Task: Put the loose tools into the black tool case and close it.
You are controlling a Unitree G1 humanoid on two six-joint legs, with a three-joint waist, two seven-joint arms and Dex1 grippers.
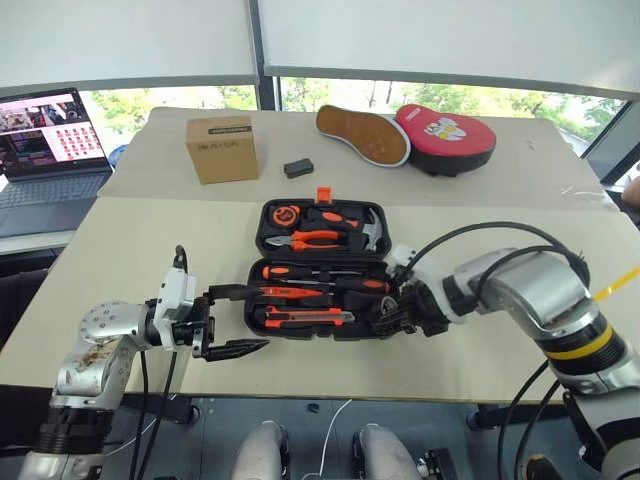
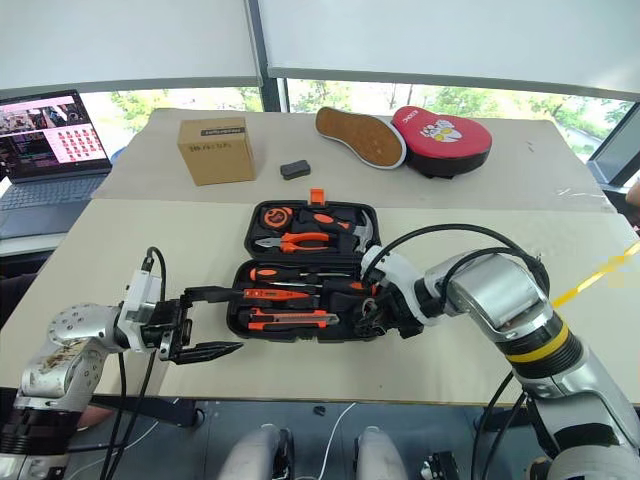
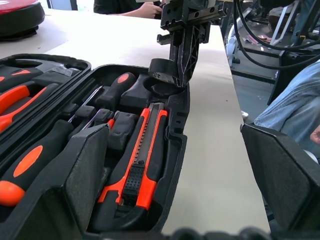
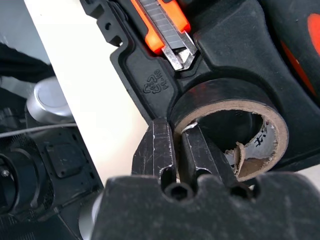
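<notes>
Black tool case (image 1: 322,262) lies open near the front edge of the beige table (image 1: 150,260), lid half away from the robot w/ small orange latch (image 1: 323,194) at its far rim. Lid half holds orange-handled pliers (image 1: 308,239), hammer (image 1: 368,230) and tape measure (image 1: 287,214). Near half holds two orange-and-black screwdrivers (image 1: 322,284) in their slots and the utility knife (image 3: 141,162) in the front slot; slim tester screwdriver can't be made out for sure.

R gripper (image 4: 176,145) is at the case's right front corner, fingers pressed together on the wall of the dark tape roll (image 4: 227,125), one finger outside, one inside the cardboard core. Roll sits over its round recess (image 3: 161,90) next to the knife's blade tip; left wrist view shows it tilted, pinched from above, lower edge at the recess rim. Can't tell if it's fully seated.

L gripper (image 1: 232,320) hovers just beside the case's left front corner, fingers spread wide, holding nothing, pointing toward the case.

Far part of table: brown cardboard box (image 1: 221,148), small dark block (image 1: 298,167), shoe sole-up (image 1: 362,134), red pad (image 1: 444,137). Laptop (image 1: 48,160) open at far left.
</notes>
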